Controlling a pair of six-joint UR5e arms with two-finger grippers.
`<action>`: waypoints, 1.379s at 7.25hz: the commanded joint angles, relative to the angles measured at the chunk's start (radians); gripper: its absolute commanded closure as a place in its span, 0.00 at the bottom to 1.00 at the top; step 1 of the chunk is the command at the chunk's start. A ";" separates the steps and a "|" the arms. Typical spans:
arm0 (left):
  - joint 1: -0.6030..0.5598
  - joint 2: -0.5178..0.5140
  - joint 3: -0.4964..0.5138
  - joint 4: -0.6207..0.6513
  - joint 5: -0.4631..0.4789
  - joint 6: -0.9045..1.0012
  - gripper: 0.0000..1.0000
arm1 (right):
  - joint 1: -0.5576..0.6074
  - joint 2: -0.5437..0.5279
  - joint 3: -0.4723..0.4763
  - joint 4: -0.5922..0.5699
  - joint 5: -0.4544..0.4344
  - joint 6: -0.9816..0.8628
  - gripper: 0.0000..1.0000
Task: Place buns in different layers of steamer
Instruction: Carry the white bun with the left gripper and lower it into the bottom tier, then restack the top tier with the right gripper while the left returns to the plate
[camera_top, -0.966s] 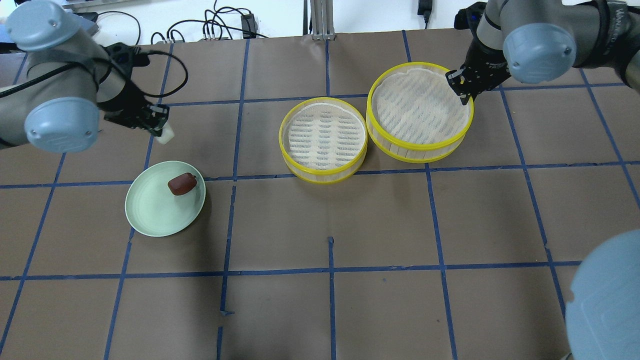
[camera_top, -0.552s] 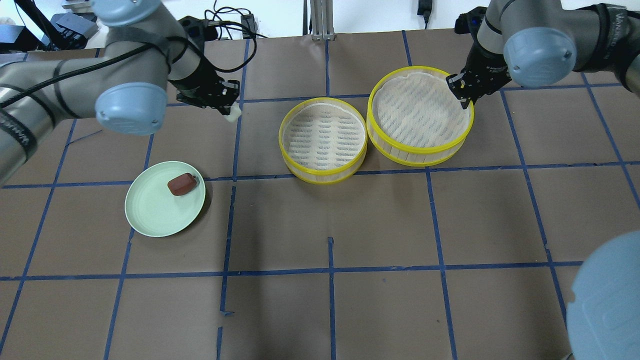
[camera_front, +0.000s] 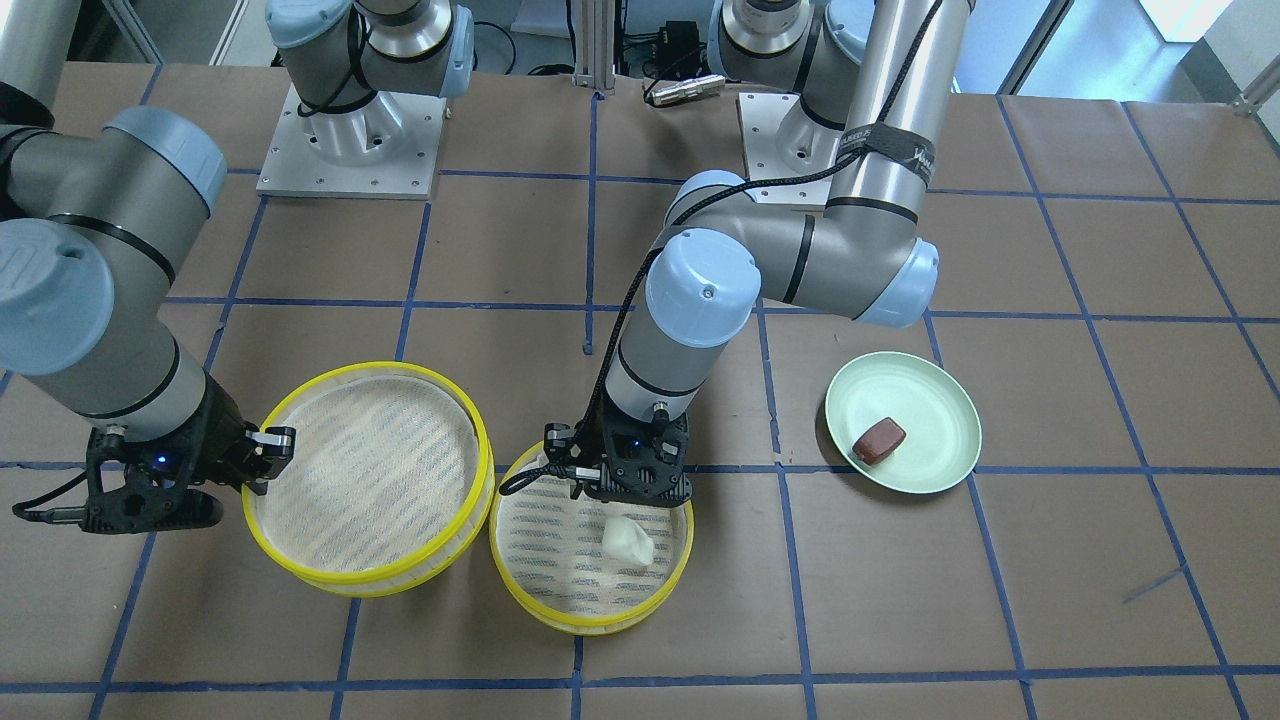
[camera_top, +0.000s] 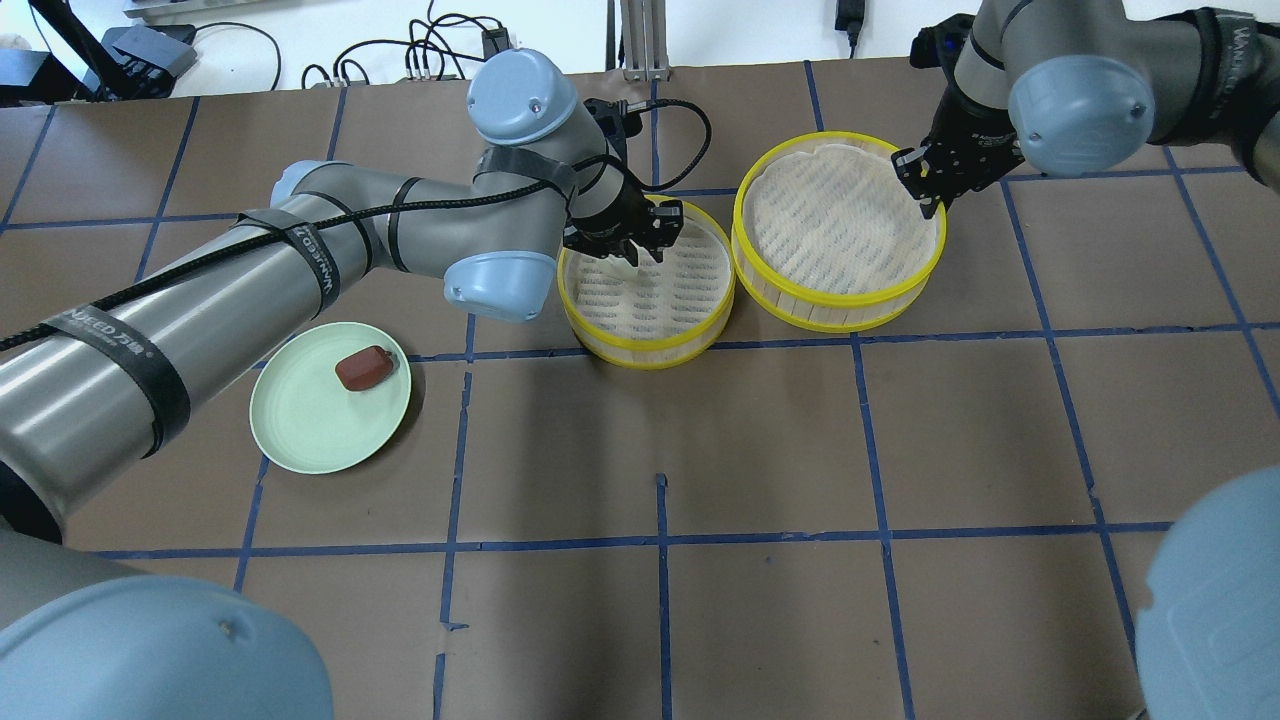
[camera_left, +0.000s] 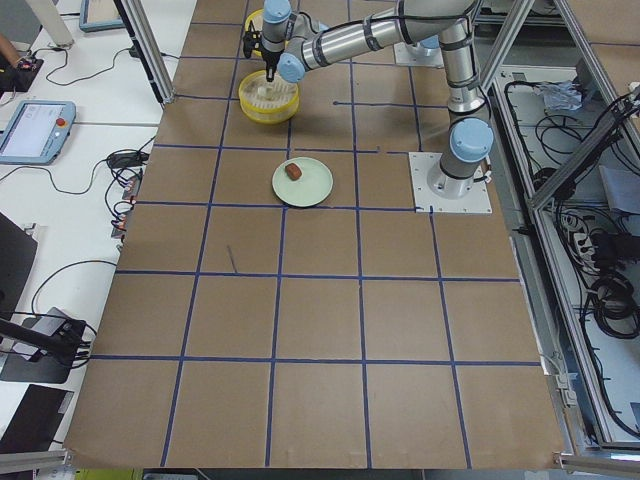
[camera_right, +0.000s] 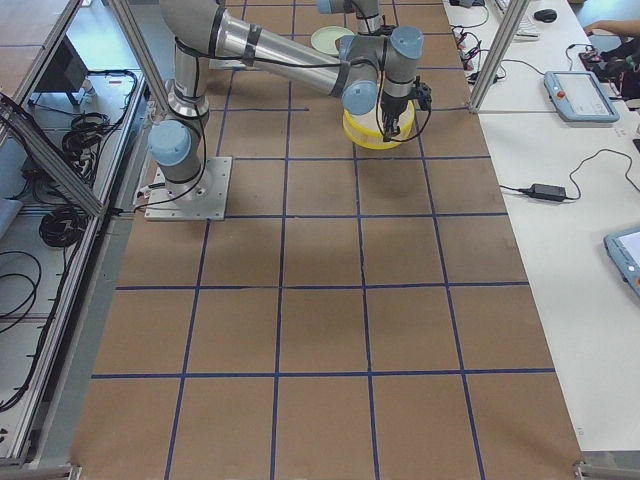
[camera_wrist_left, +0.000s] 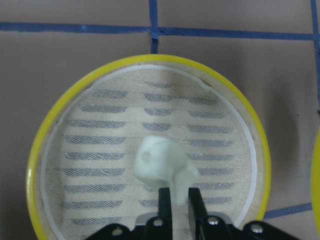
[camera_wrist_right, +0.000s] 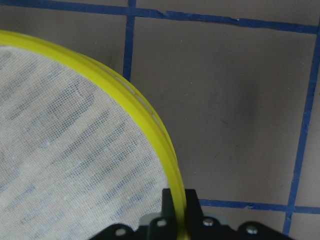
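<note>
Front view: the left gripper (camera_front: 626, 503) hovers above the smaller steamer layer (camera_front: 590, 626), where the white bun (camera_front: 627, 541) sits low on the woven floor. The brown bun (camera_front: 879, 440) lies alone on the green plate (camera_front: 930, 400), well apart on the robot's left. The right gripper (camera_front: 272, 442) is at the rim of the larger steamer layer (camera_front: 355, 367), which has no bun in it and is held up just beside the smaller one. The task looks about half done: one bun is delivered and let go, and the other is untouched. Overhead view: same layout, with the white bun hidden under the left gripper. Side views: too small to add detail. Left wrist view: narrow jaws appear over the near edge of the white bun, a lumpy, creamy, soft-looking piece near the middle of the grey-streaked mesh. Right wrist view: jaws are clamped tight on the yellow rim.
</note>
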 joint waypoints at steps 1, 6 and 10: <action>0.012 0.036 0.004 -0.006 0.017 0.019 0.00 | 0.012 -0.004 -0.003 0.004 0.009 0.072 0.94; 0.404 0.240 -0.223 -0.262 0.167 0.560 0.00 | 0.247 0.048 -0.017 -0.062 0.006 0.492 0.95; 0.494 0.188 -0.345 -0.167 0.278 0.658 0.05 | 0.335 0.107 -0.047 -0.088 -0.035 0.641 0.95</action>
